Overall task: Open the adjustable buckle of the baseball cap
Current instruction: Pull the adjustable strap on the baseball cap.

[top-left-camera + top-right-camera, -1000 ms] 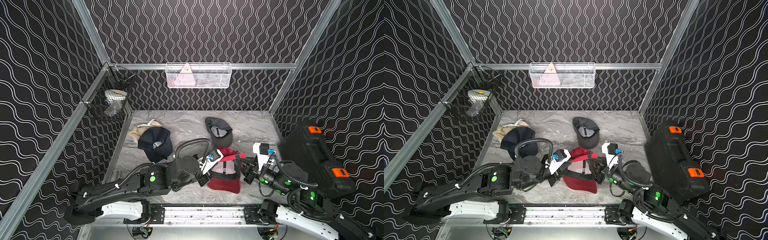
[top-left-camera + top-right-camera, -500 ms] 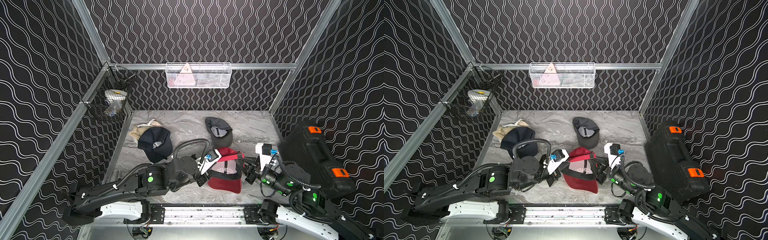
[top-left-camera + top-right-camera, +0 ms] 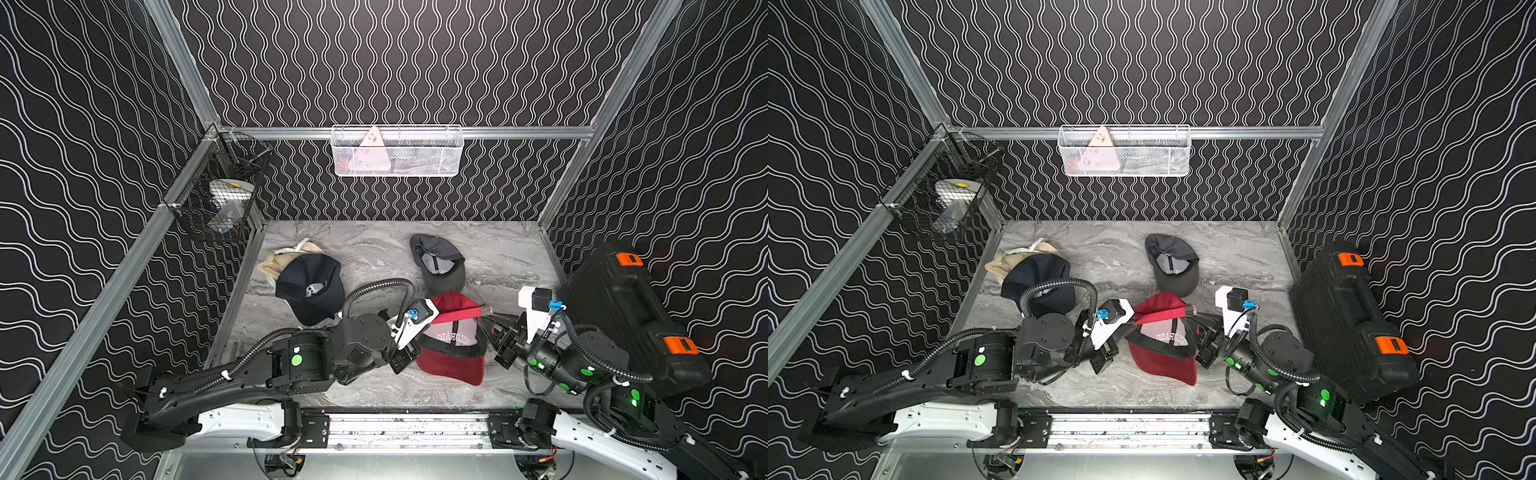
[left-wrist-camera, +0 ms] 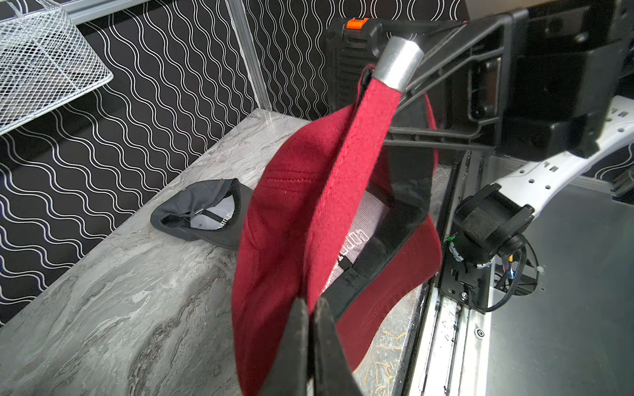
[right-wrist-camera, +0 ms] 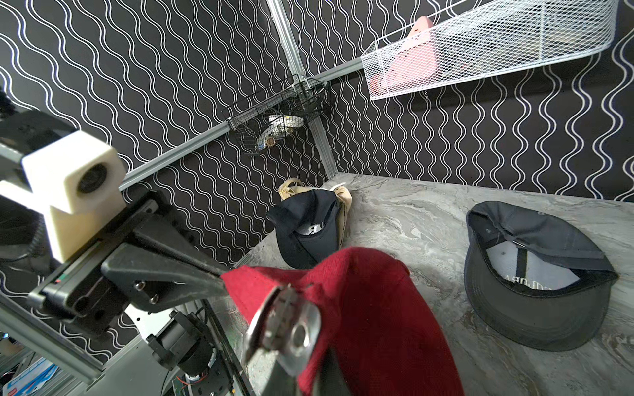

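**Strap pulled taut, buckle not yet released**

The red cap is suspended between the two end effectors, with its brim low over the worktop. Its strap is pinched at the near end by the closed left end effector. The metal buckle at the far end is clamped by the closed right end effector. Over the last second the end effectors have been drawn slightly apart and the strap has been straightened. The strap is still seen entering the buckle, so release is judged pending. A grey cap lies beyond both.
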Robot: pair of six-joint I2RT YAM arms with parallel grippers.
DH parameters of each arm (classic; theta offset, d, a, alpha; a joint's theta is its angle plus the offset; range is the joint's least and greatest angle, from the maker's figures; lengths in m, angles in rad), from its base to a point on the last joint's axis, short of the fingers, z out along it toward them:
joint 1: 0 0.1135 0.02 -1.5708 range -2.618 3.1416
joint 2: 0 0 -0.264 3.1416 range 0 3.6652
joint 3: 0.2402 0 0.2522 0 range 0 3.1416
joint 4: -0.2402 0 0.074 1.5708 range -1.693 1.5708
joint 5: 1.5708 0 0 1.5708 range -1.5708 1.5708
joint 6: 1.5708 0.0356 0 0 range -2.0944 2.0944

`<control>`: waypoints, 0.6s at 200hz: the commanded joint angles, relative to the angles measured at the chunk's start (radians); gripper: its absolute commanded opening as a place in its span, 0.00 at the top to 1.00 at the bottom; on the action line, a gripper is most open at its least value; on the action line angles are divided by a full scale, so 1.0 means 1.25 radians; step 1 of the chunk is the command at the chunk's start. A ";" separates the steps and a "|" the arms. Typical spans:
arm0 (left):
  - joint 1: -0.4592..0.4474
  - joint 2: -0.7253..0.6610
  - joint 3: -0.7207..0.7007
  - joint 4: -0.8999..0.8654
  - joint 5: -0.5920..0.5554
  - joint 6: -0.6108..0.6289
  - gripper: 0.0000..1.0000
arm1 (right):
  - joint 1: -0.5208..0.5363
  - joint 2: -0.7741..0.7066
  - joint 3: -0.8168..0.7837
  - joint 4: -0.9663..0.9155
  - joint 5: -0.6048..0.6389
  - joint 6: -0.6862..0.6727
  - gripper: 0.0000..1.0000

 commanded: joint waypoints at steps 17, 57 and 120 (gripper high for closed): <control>0.001 -0.013 -0.007 -0.041 -0.035 -0.011 0.98 | 0.000 -0.017 -0.003 0.029 0.065 0.012 1.00; 0.002 -0.016 -0.007 -0.042 -0.041 -0.009 0.99 | -0.001 -0.019 -0.002 0.019 0.068 0.009 1.00; 0.001 -0.017 -0.004 -0.020 -0.044 -0.006 0.99 | -0.001 0.043 -0.022 -0.029 0.038 0.022 1.00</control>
